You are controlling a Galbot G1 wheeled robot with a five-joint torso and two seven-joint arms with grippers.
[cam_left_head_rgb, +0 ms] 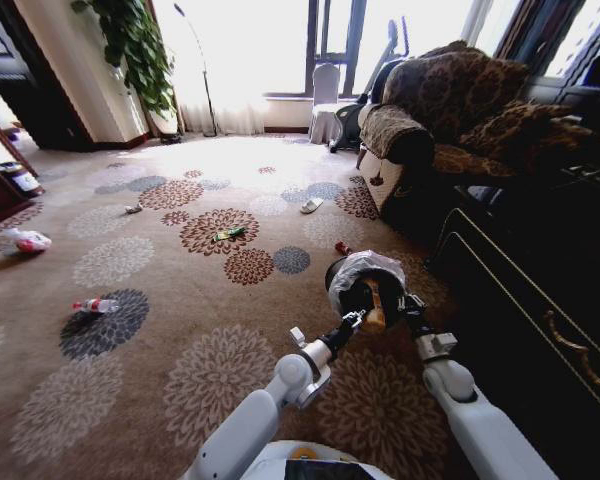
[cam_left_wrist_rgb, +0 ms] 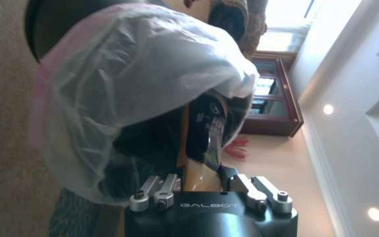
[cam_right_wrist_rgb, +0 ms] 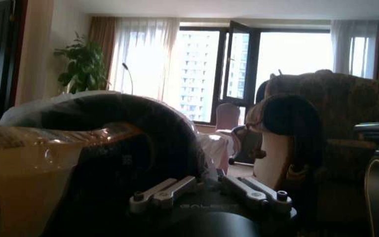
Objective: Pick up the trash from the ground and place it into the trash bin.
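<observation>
Plastic-lined trash bin (cam_left_head_rgb: 355, 283) sits between carpet litter and sofa (cam_left_head_rgb: 450, 110).

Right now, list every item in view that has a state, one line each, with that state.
trash bin: tipped so its mouth faces the robot, clear liner round the rim.
amber bottle: at the bin's mouth, in the left gripper.
left gripper: letting go of the amber bottle.
right gripper: at the bin's rim.
clear plastic bottle: lying on the carpet.
green wrapper: lying on the carpet.
white-pink bag: lying on the carpet.
</observation>
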